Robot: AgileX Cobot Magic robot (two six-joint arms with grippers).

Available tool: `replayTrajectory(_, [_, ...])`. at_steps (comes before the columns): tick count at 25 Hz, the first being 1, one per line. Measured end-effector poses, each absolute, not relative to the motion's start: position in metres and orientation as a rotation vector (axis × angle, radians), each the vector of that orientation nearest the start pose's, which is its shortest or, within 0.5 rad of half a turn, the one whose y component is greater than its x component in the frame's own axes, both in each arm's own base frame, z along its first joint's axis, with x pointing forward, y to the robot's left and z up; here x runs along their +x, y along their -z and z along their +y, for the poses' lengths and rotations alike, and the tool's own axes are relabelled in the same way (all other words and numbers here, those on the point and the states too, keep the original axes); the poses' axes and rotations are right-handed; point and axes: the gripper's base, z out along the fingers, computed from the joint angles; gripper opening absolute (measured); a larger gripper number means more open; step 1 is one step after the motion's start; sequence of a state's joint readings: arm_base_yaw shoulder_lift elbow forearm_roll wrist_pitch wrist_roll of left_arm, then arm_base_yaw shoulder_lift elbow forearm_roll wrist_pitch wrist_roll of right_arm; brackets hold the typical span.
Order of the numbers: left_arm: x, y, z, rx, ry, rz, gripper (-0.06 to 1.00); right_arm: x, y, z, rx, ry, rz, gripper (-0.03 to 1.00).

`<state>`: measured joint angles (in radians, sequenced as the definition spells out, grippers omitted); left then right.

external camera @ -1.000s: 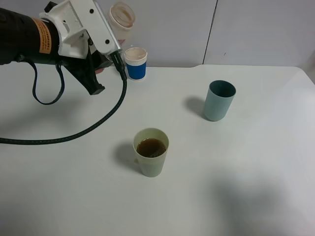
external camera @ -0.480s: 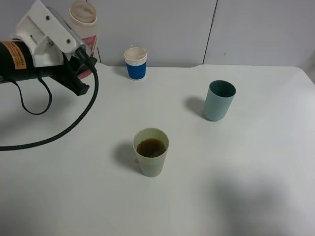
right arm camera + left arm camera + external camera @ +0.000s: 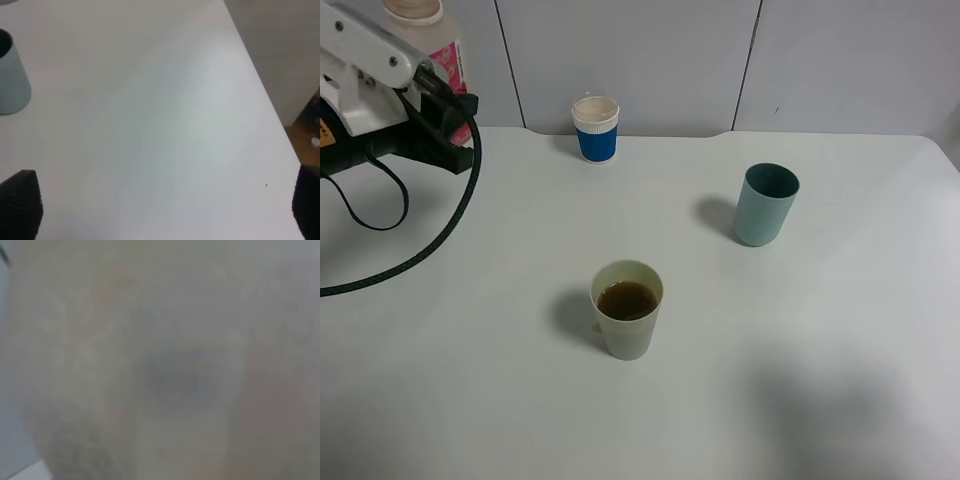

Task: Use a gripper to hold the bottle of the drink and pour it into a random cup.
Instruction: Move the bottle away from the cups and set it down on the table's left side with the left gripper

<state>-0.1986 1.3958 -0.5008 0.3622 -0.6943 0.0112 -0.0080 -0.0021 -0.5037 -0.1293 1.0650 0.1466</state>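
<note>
The cup (image 3: pixel 627 320), pale yellow-green, stands near the middle of the table with brown drink inside. At the far left edge of the high view my left gripper (image 3: pixel 438 100) is shut on the bottle of the drink (image 3: pixel 424 28), which stands roughly upright with its pink label showing and its neck at the top edge. A pale blur fills the left wrist view from very close. My right gripper (image 3: pixel 165 210) is open over bare table near the right edge, its black fingertips (image 3: pixel 20 200) far apart with nothing between them.
A teal-grey tumbler (image 3: pixel 766 204) stands at the right, also seen in the right wrist view (image 3: pixel 10 75). A white paper cup with a blue sleeve (image 3: pixel 595 128) sits at the back by the wall. A black cable (image 3: pixel 430 240) loops across the left of the table.
My left gripper has carried the bottle leftward, away from the paper cup, to the frame's edge. The bottle has turned from tilted to nearly upright. The cups have not moved.
</note>
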Motion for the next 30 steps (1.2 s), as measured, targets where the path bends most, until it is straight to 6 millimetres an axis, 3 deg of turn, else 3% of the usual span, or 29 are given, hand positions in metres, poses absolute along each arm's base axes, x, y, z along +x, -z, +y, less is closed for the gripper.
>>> replayTrajectory(7, [0.256, -0.198, -0.068, 0.449, 0.175, 1.631, 0.33, -0.006, -0.278, -0.01, 0.164, 0.068, 2.03, 1.0])
replayTrajectory(20, [0.268, -0.157, -0.072, 0.407, 0.233, 1.618, 0.33, -0.006, -0.278, -0.01, 0.164, 0.068, 2.03, 1.0])
replayTrajectory(30, [0.27, -0.104, -0.071, 0.409, 0.234, 1.777, 0.33, -0.006, -0.278, -0.01, 0.164, 0.068, 2.03, 1.0])
